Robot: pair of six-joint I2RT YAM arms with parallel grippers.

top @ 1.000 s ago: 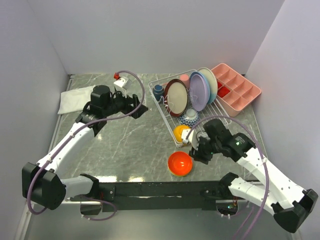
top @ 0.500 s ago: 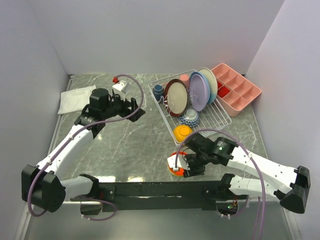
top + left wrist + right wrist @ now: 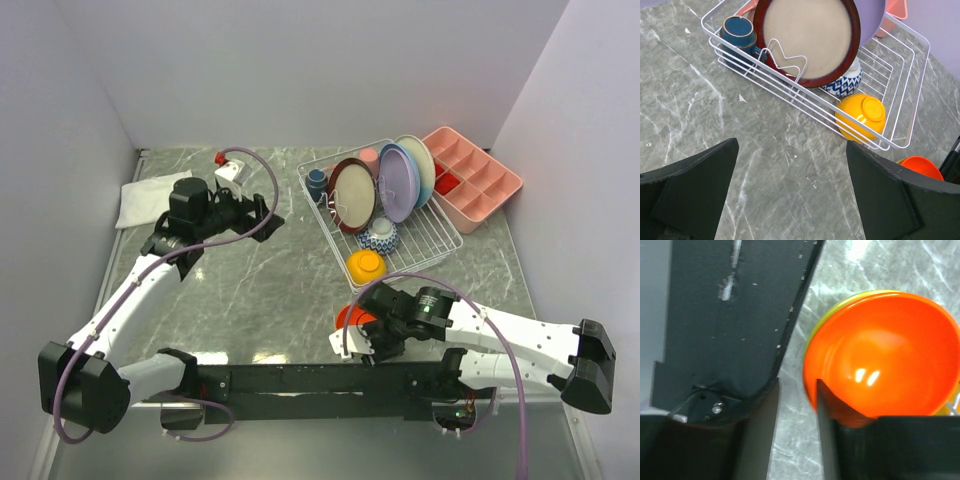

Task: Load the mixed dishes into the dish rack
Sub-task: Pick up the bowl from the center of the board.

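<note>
The red-orange bowl (image 3: 350,318) sits on the table near the front edge, nested in a lime bowl (image 3: 836,309). In the right wrist view the red-orange bowl (image 3: 885,355) fills the right half. My right gripper (image 3: 363,338) (image 3: 797,390) is closing, one finger inside the rim and one outside. The white wire dish rack (image 3: 442,232) holds a dark-red-rimmed plate (image 3: 352,195), a lavender plate (image 3: 395,185), a navy cup (image 3: 317,182), a patterned bowl (image 3: 379,236) and an orange-yellow bowl (image 3: 367,265). My left gripper (image 3: 268,213) (image 3: 792,145) is open and empty above the table, left of the rack.
A pink compartment tray (image 3: 480,180) stands right of the rack. A white folded cloth (image 3: 145,200) lies at the far left. The black base rail (image 3: 730,315) runs along the near edge, close to the right gripper. White walls close three sides.
My right arm has swung down from beside the rack to the near side of the red-orange bowl, its jaws now over the rim. My left gripper has drawn back slightly to the left.
</note>
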